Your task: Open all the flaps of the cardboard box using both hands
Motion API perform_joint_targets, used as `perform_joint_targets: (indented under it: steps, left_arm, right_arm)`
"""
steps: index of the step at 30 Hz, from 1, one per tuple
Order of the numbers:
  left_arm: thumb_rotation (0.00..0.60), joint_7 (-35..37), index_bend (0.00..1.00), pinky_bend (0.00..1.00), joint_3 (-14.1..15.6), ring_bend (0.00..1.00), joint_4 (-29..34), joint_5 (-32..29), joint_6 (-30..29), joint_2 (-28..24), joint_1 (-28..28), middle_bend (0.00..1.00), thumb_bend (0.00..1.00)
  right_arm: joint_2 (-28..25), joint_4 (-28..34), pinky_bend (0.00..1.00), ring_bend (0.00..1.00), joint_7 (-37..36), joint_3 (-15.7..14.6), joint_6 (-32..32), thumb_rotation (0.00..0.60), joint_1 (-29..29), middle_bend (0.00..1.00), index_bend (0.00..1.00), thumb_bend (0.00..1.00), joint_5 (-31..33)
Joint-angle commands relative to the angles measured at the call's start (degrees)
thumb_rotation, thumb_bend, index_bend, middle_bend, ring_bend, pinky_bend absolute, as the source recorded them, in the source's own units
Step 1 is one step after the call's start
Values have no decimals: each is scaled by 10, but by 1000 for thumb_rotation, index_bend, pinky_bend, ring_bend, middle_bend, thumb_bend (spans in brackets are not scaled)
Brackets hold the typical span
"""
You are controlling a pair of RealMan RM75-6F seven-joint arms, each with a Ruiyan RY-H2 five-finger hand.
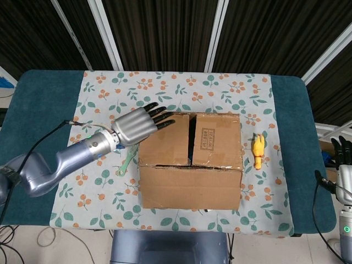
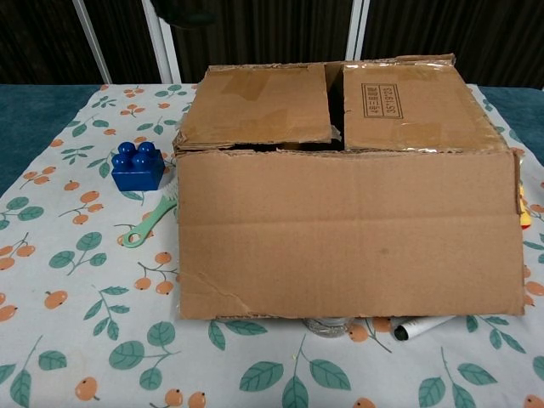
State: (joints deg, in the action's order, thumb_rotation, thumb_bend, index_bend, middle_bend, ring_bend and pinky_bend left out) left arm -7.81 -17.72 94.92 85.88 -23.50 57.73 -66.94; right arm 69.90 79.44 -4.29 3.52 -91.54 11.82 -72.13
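The cardboard box (image 1: pixel 190 181) (image 2: pixel 348 234) stands mid-table on the floral cloth. Its two top flaps, left flap (image 1: pixel 165 144) and right flap (image 1: pixel 216 140), lie flat with a dark gap between them. A wide front panel (image 2: pixel 348 246) slopes down toward me. My left hand (image 1: pixel 140 125) hovers with fingers spread over the left flap's outer edge, holding nothing; I cannot tell whether it touches the cardboard. My right hand (image 1: pixel 344 165) shows only partly at the far right edge, off the table, fingers extended and holding nothing.
Left of the box lie a blue block (image 2: pixel 138 166) and a green comb (image 1: pixel 127 159) (image 2: pixel 149 221). A yellow toy (image 1: pixel 258 151) lies right of the box. A white marker (image 2: pixel 422 326) pokes out under the box's front right.
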Motion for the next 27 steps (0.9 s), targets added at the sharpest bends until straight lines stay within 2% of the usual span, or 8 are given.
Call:
perform_joint_targets:
  steps: [1, 7, 14, 27]
  left_arm:
    - [600, -13, 0, 114, 0, 1, -25, 7, 39, 30, -46, 1, 588]
    - [600, -13, 0, 231, 11, 77, -60, -5, 92, 71, -105, 91, 708]
    - [600, -8, 13, 248, 25, 112, -78, -16, 109, 100, -135, 139, 753]
    - [600, -9, 63, 262, 51, 153, -98, -12, 96, 138, -167, 191, 766]
  right_arm:
    - [2, 0, 207, 0, -3, 6, 7, 600, -4, 0, 0, 357, -3]
    - [5, -1, 207, 0, -5, 18, 12, 600, -10, 0, 0, 361, -12]
    - [5, 0, 207, 0, -10, 28, 18, 600, -16, 0, 0, 361, -17]
    - [5, 6, 207, 0, -8, 43, 29, 600, -26, 0, 0, 367, -28]
